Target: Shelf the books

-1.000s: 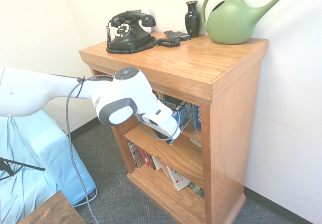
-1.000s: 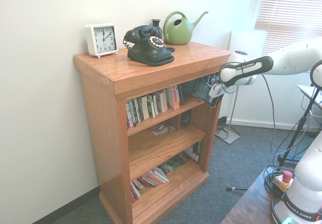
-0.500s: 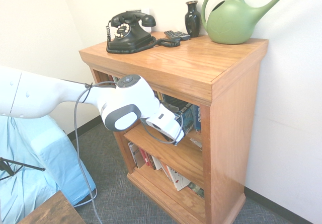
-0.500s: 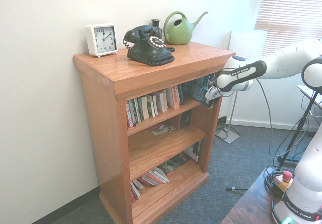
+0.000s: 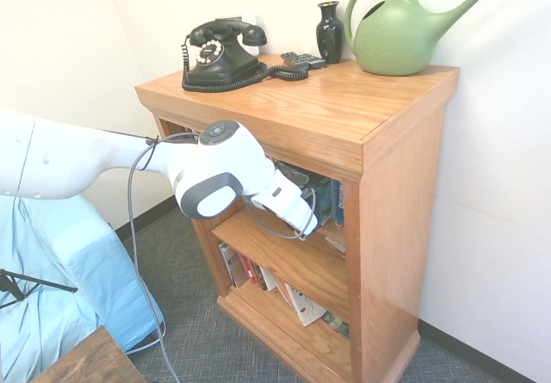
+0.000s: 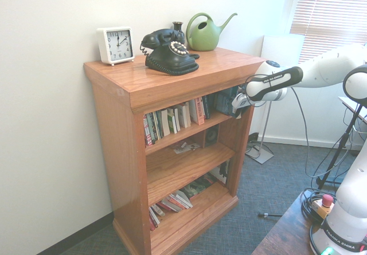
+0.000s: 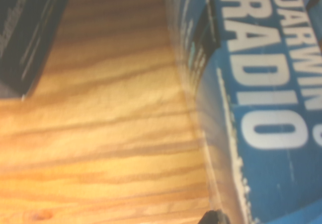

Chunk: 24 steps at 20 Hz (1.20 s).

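Note:
A blue paperback book with white lettering on its cover is inside the top level of the honey-coloured wooden shelf, at its right end. My gripper reaches into that opening from the front and is shut on the book. The book stands nearly upright, close to the side wall of the shelf. The wrist view shows its lower edge just above the shelf board. The fingertips are hidden behind the hand and the book.
A row of mixed books fills the left of the same level, and a dark book stands nearby. On top are a black telephone, a vase, a green watering can and a clock. More books lean on the bottom level.
The arm has pushed forward, carrying the blue book deeper into the top shelf level. The grip has not changed.

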Available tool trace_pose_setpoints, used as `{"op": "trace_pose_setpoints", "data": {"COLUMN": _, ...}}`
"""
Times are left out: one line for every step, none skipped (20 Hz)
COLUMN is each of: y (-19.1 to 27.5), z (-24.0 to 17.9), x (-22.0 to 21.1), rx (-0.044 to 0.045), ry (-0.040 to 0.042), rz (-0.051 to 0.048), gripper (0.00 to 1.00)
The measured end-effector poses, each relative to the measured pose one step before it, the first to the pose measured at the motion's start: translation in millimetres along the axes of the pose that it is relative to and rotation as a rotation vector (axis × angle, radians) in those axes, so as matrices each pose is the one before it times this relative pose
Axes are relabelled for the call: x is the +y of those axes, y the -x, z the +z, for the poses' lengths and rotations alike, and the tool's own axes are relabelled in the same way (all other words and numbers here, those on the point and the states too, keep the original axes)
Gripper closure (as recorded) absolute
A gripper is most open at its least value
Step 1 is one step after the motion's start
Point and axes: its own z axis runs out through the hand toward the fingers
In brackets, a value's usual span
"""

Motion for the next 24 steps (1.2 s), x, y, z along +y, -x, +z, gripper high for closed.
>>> {"op": "trace_pose_setpoints", "data": {"y": -1.76, "z": 1.63, "x": -0.30, "rx": 0.00112, "ry": 0.00138, "rz": 0.00267, "gripper": 1.00}}
{"op": "trace_pose_setpoints", "data": {"y": -1.31, "z": 2.43, "x": 0.40, "rx": 0.00406, "ry": 0.00003, "rz": 0.00287, "gripper": 1.00}}
{"op": "trace_pose_setpoints", "data": {"y": -2.09, "z": 1.98, "x": -0.65, "rx": 0.00623, "ry": -0.00151, "rz": 0.00362, "gripper": 1.00}}
{"op": "trace_pose_setpoints", "data": {"y": -2.73, "z": 2.20, "x": -1.75, "rx": 0.00643, "ry": -0.00180, "rz": 0.00239, "gripper": 1.00}}
{"op": "trace_pose_setpoints", "data": {"y": -2.10, "z": 2.63, "x": -1.77, "rx": 0.00432, "ry": -0.00131, "rz": 0.00141, "gripper": 1.00}}
{"op": "trace_pose_setpoints", "data": {"y": -2.11, "z": 2.55, "x": -1.60, "rx": 0.00528, "ry": -0.00169, "rz": 0.00117, "gripper": 1.00}}
{"op": "trace_pose_setpoints", "data": {"y": -1.61, "z": 2.52, "x": -1.30, "rx": 0.00462, "ry": -0.00111, "rz": 0.00049, "gripper": 1.00}}
{"op": "trace_pose_setpoints", "data": {"y": -0.64, "z": 2.37, "x": -0.92, "rx": 0.00104, "ry": 0.00047, "rz": 0.00016, "gripper": 1.00}}
{"op": "trace_pose_setpoints", "data": {"y": -0.09, "z": 1.68, "x": -0.69, "rx": 0.00106, "ry": -0.00020, "rz": 0.00045, "gripper": 1.00}}
{"op": "trace_pose_setpoints", "data": {"y": 0.13, "z": 0.21, "x": -0.43, "rx": 0.00084, "ry": -0.00227, "rz": 0.00331, "gripper": 0.00}}
{"op": "trace_pose_setpoints", "data": {"y": 0.31, "z": 0.08, "x": -0.25, "rx": -0.00151, "ry": -0.00253, "rz": 0.00570, "gripper": 0.00}}
{"op": "trace_pose_setpoints", "data": {"y": -0.03, "z": 0.01, "x": 0.09, "rx": -0.00106, "ry": -0.00162, "rz": 0.00377, "gripper": 0.00}}
{"op": "trace_pose_setpoints", "data": {"y": -0.10, "z": -0.05, "x": 0.16, "rx": -0.00027, "ry": -0.00057, "rz": 0.00166, "gripper": 0.00}}
{"op": "trace_pose_setpoints", "data": {"y": -0.20, "z": -0.11, "x": 0.29, "rx": -0.00010, "ry": -0.00043, "rz": 0.00166, "gripper": 0.00}}
{"op": "trace_pose_setpoints", "data": {"y": -0.20, "z": -0.04, "x": 0.31, "rx": -0.00024, "ry": -0.00044, "rz": 0.00192, "gripper": 0.00}}
{"op": "trace_pose_setpoints", "data": {"y": -0.05, "z": -0.07, "x": 0.29, "rx": -0.00044, "ry": -0.00056, "rz": 0.00191, "gripper": 0.00}}
{"op": "trace_pose_setpoints", "data": {"y": 0.06, "z": -0.09, "x": 0.26, "rx": -0.00020, "ry": -0.00009, "rz": 0.00074, "gripper": 0.00}}
{"op": "trace_pose_setpoints", "data": {"y": 0.10, "z": -0.08, "x": 0.19, "rx": 0.00003, "ry": -0.00003, "rz": 0.00020, "gripper": 0.00}}
{"op": "trace_pose_setpoints", "data": {"y": 0.21, "z": -0.06, "x": 0.01, "rx": 0.00004, "ry": -0.00017, "rz": -0.00013, "gripper": 0.00}}
{"op": "trace_pose_setpoints", "data": {"y": 0.42, "z": 0.04, "x": -0.26, "rx": -0.00008, "ry": -0.00033, "rz": -0.00070, "gripper": 0.00}}
{"op": "trace_pose_setpoints", "data": {"y": 0.39, "z": 0.01, "x": -0.20, "rx": 0.00009, "ry": -0.00037, "rz": -0.00058, "gripper": 0.00}}
{"op": "trace_pose_setpoints", "data": {"y": 0.12, "z": 0.03, "x": -0.02, "rx": -0.00017, "ry": 0.00004, "rz": -0.00012, "gripper": 0.00}}
{"op": "trace_pose_setpoints", "data": {"y": 0.12, "z": 0.28, "x": 0.45, "rx": -0.00055, "ry": 0.00075, "rz": 0.00046, "gripper": 0.00}}
{"op": "trace_pose_setpoints", "data": {"y": 0.21, "z": 0.73, "x": 1.23, "rx": -0.00126, "ry": 0.00199, "rz": 0.00126, "gripper": 0.00}}
